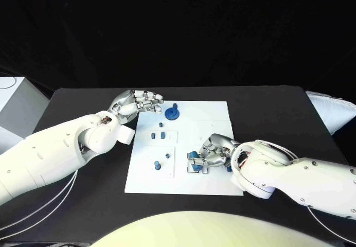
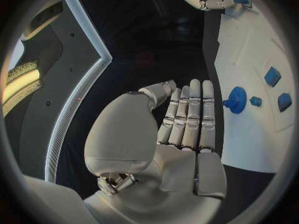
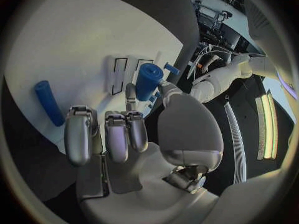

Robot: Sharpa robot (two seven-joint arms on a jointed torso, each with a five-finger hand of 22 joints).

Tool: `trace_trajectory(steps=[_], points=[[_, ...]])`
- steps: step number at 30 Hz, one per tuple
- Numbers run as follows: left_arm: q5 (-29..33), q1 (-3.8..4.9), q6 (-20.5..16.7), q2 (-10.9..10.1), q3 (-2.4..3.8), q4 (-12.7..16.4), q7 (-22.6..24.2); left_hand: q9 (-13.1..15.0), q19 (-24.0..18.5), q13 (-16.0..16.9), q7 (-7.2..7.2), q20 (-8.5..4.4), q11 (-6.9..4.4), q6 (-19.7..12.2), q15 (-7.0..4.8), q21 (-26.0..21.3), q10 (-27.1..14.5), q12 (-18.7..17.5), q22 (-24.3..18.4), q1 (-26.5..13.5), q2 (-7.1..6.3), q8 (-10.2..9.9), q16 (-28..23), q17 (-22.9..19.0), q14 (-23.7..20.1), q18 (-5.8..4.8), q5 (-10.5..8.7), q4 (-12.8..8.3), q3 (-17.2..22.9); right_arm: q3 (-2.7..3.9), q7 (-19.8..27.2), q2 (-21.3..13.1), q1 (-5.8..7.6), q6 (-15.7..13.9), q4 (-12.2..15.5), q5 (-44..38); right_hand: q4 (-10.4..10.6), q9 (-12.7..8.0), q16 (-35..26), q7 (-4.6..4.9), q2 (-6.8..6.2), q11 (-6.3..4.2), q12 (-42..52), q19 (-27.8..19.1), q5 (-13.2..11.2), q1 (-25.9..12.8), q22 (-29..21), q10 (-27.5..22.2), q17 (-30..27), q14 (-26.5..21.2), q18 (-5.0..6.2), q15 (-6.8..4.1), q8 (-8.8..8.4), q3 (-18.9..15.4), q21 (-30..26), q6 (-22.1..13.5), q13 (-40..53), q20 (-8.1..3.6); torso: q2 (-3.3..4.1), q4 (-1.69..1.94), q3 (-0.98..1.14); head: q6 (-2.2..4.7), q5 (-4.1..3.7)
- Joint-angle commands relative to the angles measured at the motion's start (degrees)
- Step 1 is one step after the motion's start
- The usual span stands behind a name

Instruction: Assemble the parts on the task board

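Observation:
The white task board [image 1: 204,116] lies mid-table. On it sit a blue round part [image 1: 173,112] at the far end, a pair of small blue parts [image 1: 158,136] and one blue part [image 1: 157,165] nearer me. My right hand [image 1: 213,156] hovers over the board's near right area and pinches a blue cylinder [image 3: 148,79] between thumb and a finger, well above the board. Another blue cylinder [image 3: 49,102] lies flat on the board beside that hand. My left hand [image 1: 138,103] hovers at the board's far left corner, holding nothing, its fingers [image 2: 189,117] straight and the thumb apart.
A white box [image 1: 15,105] stands off the table's left edge and a pale object [image 1: 332,110] at the right edge. Thin cables [image 1: 45,206] hang under my left arm. Black table [image 1: 267,110] borders the board on both sides.

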Motion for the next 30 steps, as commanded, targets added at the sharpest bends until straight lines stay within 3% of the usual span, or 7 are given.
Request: trace_trajectory(steps=[1,3,6,15,19,27,30], points=[[-0.03,-0.01,0.53,0.04,0.02,0.14,0.89,0.09,0.39,0.03,-0.02,0.19,-0.03,0.17,0.16,-0.38,-0.28,0.37,-0.08,0.12,0.16,0.32,0.35,0.09,-0.34,0.70,0.05,-0.16,0.20,0.01,0.10,0.07,-0.05,-0.68,0.02,-2.37,0.08,0.20,-0.29,-0.02,1.15,-0.35,-0.31,4.58,-2.28,-0.57,12.80,3.53,14.07,5.73,-0.02,-0.14,0.33,-3.81,-0.25,-0.35,12.28,-0.20,-0.02,0.01,-0.04,0.00,-0.08],[-0.03,-0.01,0.48,0.05,0.02,0.18,0.89,0.09,0.39,0.03,-0.02,0.19,-0.03,0.17,0.16,-0.38,-0.28,0.37,-0.08,0.12,0.16,0.32,0.35,0.09,-0.34,0.70,0.05,-0.16,0.20,0.01,0.12,0.08,-0.05,-0.81,0.02,-2.68,0.10,0.39,-0.30,-0.02,2.46,-0.33,-0.38,4.57,-3.79,-1.92,12.78,3.52,14.07,5.73,0.00,-0.15,0.56,-8.24,-0.36,-0.48,12.27,-0.20,-0.03,0.01,-0.04,0.00,-0.07],[-0.02,-0.01,0.49,0.09,0.02,0.33,0.91,0.10,0.42,0.03,-0.01,0.19,-0.03,0.14,0.17,-0.39,-0.27,0.41,-0.09,0.09,0.22,0.37,0.37,0.10,-0.32,0.69,0.07,-0.12,0.20,0.01,0.17,0.09,-0.05,-0.75,0.01,-3.20,0.24,0.54,-0.46,0.07,2.47,-0.26,-1.07,4.45,-6.45,-3.86,12.61,3.11,13.78,5.66,0.12,-0.08,0.70,-13.01,-1.13,-0.78,11.83,-0.15,-0.03,0.02,-0.06,0.00,0.19],[-0.02,-0.01,0.41,0.00,0.02,0.33,0.90,0.10,0.43,0.03,0.00,0.17,-0.03,0.11,0.16,-0.39,-0.29,0.41,-0.09,0.13,0.27,0.37,0.37,0.10,-0.32,0.70,0.10,-0.14,0.24,0.01,1.35,-0.70,-0.07,-0.55,0.50,-4.47,0.23,0.63,-0.49,0.12,2.87,-0.21,-1.40,4.38,-7.80,-4.30,12.51,2.92,13.73,5.65,0.19,-0.03,0.80,-14.20,-1.59,-0.95,11.63,-0.10,-0.02,0.01,0.01,0.00,0.11],[-0.02,-0.01,0.40,-0.09,0.02,0.34,0.88,0.10,0.45,0.02,0.01,0.15,-0.03,0.06,0.14,-0.39,-0.32,0.42,-0.09,0.21,0.31,0.38,0.37,0.09,-0.33,0.71,0.12,-0.19,0.29,0.01,4.50,-1.95,-0.11,-1.17,1.14,-3.98,-0.14,0.79,-0.44,0.02,5.03,-0.28,-1.12,4.42,-5.75,2.04,12.56,3.11,13.84,5.67,0.16,-0.07,1.11,-12.51,-1.42,-0.94,11.87,-0.11,0.03,0.05,0.04,0.00,0.32],[-0.02,-0.04,0.37,-0.19,0.02,0.27,0.85,0.10,0.45,0.02,0.01,0.15,-0.03,0.06,0.14,-0.39,-0.32,0.42,-0.09,0.21,0.31,0.38,0.37,0.09,-0.33,0.71,0.12,-0.19,0.29,0.01,10.99,-4.30,-0.45,-2.42,2.32,-3.84,-0.15,4.21,-0.63,-1.76,3.65,-1.79,1.18,4.22,-9.30,11.19,12.26,4.47,13.57,5.60,0.39,-1.31,7.89,-12.69,-2.84,0.60,13.51,-1.12,-0.04,-0.05,0.07,0.00,0.49],[-0.02,-0.07,0.37,-0.21,0.02,0.26,0.84,0.10,0.45,0.02,0.01,0.15,-0.03,0.06,0.14,-0.39,-0.32,0.42,-0.09,0.21,0.31,0.38,0.37,0.09,-0.33,0.71,0.12,-0.19,0.29,0.01,12.25,-4.92,-0.72,-2.29,2.77,-3.83,-0.12,5.24,-0.47,-2.12,2.81,-2.10,2.76,4.30,-12.89,13.92,12.37,5.43,13.86,5.67,0.31,-1.56,10.14,-12.13,-2.43,0.33,14.56,-1.36,-0.03,-0.05,0.07,0.00,0.45]])
